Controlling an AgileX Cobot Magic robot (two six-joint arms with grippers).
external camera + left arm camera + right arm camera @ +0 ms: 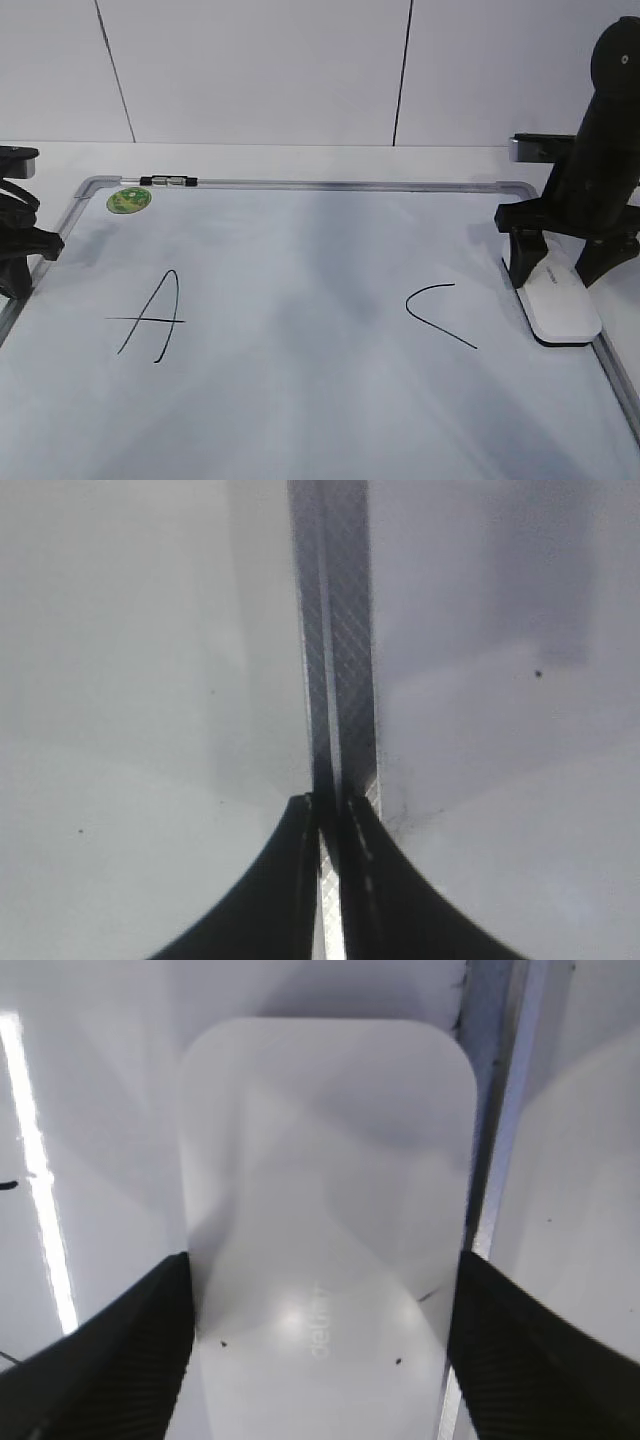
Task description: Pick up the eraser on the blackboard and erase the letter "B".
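Whiteboard (300,400): large white board with a silver frame, lying flat on a pale surface (300,158). Only the exterior view takes in the whole writing area.

Marks on the board: a black "A" (150,317) at left and a black "C" (440,315) at right of centre. The stretch of board between them shows no stroke; no letter "B" can be made out in any view.

Fittings: a round green sticker (129,200) in the far left corner, and a black-silver clip (168,181) on the far frame rail just beside it. Neither wrist view shows them.

Eraser (560,298): white rounded block lying at the board's right edge, close against the frame. The right wrist view shows faint grey lettering on its top (325,1250) and the frame rail running just beside its long side.

Right gripper (560,265): lowered over the eraser, jaws spread wide, one to each side of the block. In the right wrist view (320,1360) both fingers sit at the eraser's edges; whether they press on it cannot be told.

Left gripper (20,262): at the board's left edge. The left wrist view (328,810) shows its jaws nearly together, a thin gap between the tips, directly above the frame rail (335,630), holding nothing.
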